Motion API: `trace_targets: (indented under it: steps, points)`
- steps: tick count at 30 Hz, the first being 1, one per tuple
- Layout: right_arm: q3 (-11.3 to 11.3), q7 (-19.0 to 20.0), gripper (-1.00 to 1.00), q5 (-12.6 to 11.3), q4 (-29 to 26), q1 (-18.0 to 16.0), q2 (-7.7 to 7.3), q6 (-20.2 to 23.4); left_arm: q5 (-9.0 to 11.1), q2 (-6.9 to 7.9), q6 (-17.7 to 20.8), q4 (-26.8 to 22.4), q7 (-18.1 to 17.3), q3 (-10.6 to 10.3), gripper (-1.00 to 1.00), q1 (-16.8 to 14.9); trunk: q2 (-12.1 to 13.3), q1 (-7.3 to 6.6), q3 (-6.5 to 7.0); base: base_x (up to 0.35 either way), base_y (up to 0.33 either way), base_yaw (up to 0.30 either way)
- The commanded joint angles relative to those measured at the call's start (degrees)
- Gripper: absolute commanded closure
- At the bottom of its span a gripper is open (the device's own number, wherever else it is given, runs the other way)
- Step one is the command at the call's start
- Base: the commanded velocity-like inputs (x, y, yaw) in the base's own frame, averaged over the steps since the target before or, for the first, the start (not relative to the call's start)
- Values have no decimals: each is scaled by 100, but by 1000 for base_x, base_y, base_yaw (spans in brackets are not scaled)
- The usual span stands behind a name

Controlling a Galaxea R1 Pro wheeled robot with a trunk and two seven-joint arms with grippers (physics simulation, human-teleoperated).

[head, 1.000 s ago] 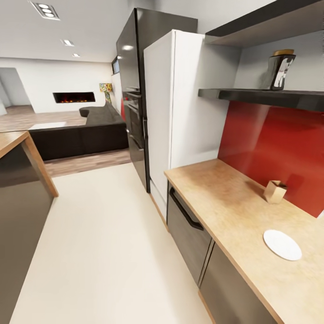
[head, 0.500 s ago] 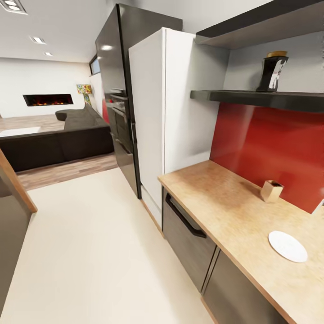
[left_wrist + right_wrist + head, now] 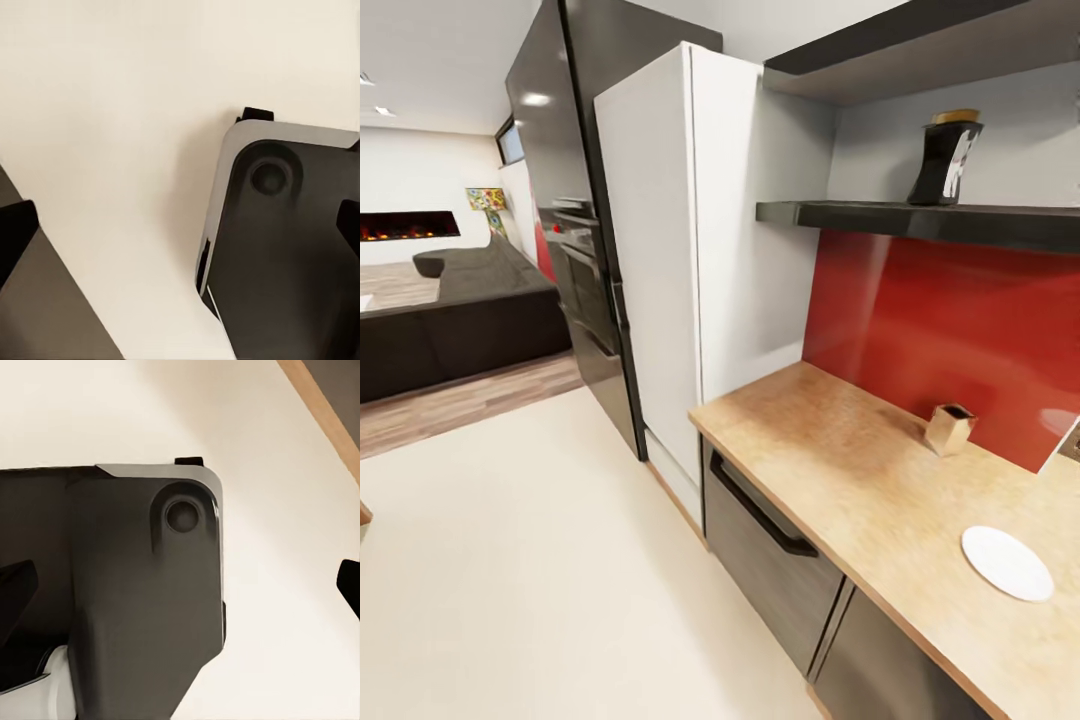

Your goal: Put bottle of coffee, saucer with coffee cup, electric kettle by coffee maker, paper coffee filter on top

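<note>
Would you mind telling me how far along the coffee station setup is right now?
Done: the saucer lies on the countertop. In hand: nothing; the fingers of both grippers are spread over the floor. Left: the bottle of coffee sits on the shelf, and the saucer carries no cup.

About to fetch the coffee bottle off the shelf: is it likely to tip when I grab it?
The bottle of coffee looks tall against its footprint and narrows toward the base, so a high nudge could probably tip it. Its glossy dark surface may be slippery. It stands near the shelf front edge, so a push risks a fall.
</note>
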Motion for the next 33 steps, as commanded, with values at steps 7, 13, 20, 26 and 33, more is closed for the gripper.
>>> trace_targets:
  steps: [7,13,20,26,33]
  points:
    - [6,2,-100,-36,5,-5,0,-21,-61,2,-25,12,23,45,-100,-5,-11,6,-11,285,212,-262]
    - [6,2,-100,-38,5,-5,0,-21,-54,2,-25,11,23,45,-100,-5,-11,6,-11,264,220,-262]
    - [6,10,-100,-39,5,-5,-1,-21,-52,2,-25,11,23,45,-100,-5,-11,6,-11,128,84,-264]
    - [6,11,-100,-36,5,-5,5,-21,-52,2,-25,11,23,45,-100,-5,-11,6,-11,15,6,-265]
    - [7,11,-100,-37,5,-5,4,-21,-47,2,-33,11,29,45,-100,-3,-11,6,-11,1,6,-265]
